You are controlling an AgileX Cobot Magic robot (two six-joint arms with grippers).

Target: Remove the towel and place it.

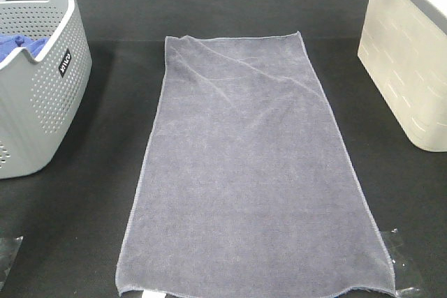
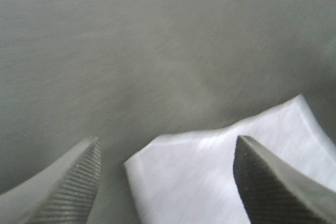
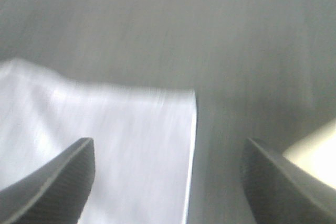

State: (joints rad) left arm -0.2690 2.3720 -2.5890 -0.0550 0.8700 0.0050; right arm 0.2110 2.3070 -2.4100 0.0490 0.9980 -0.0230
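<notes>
The slate-grey towel (image 1: 244, 158) lies spread flat on the black table, its long side running from the front edge to the back. Neither gripper shows clearly in the exterior high view. In the left wrist view my left gripper (image 2: 167, 145) is open, with a corner of the towel (image 2: 210, 171) on the table between its fingers and nothing gripped. In the right wrist view my right gripper (image 3: 169, 142) is open, with another towel corner (image 3: 105, 129) under and between its fingers, not gripped. Both wrist views are blurred.
A grey perforated basket (image 1: 42, 75) holding a bright blue cloth (image 1: 17, 47) stands at the left. A white bin (image 1: 412, 61) stands at the right. Black table (image 1: 91, 193) shows on both sides of the towel.
</notes>
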